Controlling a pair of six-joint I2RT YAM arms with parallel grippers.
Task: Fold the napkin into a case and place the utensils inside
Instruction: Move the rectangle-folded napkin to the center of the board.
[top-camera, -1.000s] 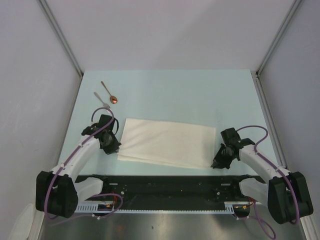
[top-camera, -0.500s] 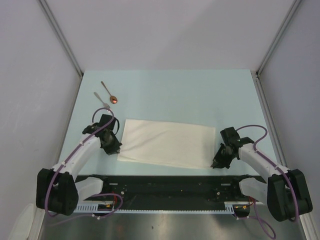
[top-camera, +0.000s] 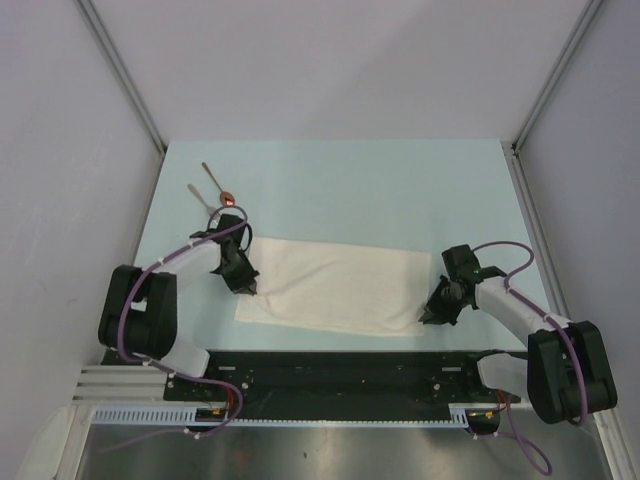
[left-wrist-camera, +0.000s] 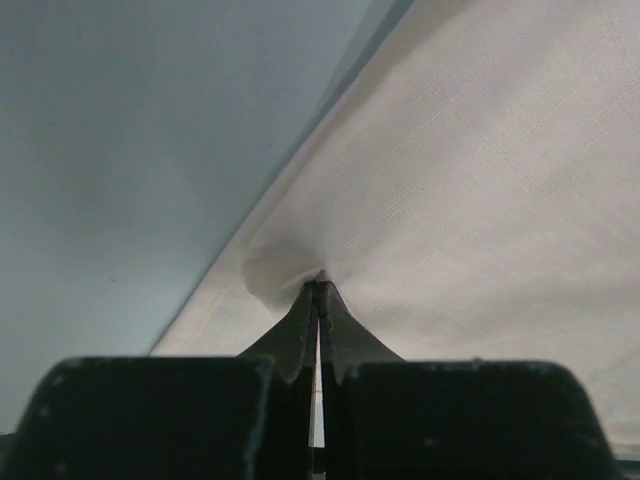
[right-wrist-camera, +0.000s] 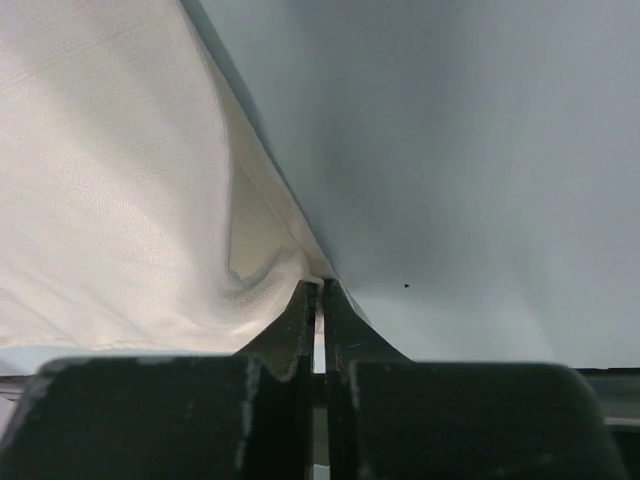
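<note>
My left pincer (top-camera: 246, 285) is pressed together on the left edge of the napkin (top-camera: 335, 288), at its 9 o'clock, with a small tuck of cloth bunched between the tips. My right pincer (top-camera: 428, 318) pinches the corner at 4 o'clock the same way. The napkin lies as a wide folded strip on the table (top-camera: 400, 190). The spoon (top-camera: 218, 185) and fork (top-camera: 203, 198) lie side by side at its 10 o'clock, apart from the cloth.

Pale blue table (top-camera: 400, 190) carries the folded napkin (top-camera: 335, 285); spoon (top-camera: 228, 198) and fork (top-camera: 198, 193) lie near its far-left corner.
</note>
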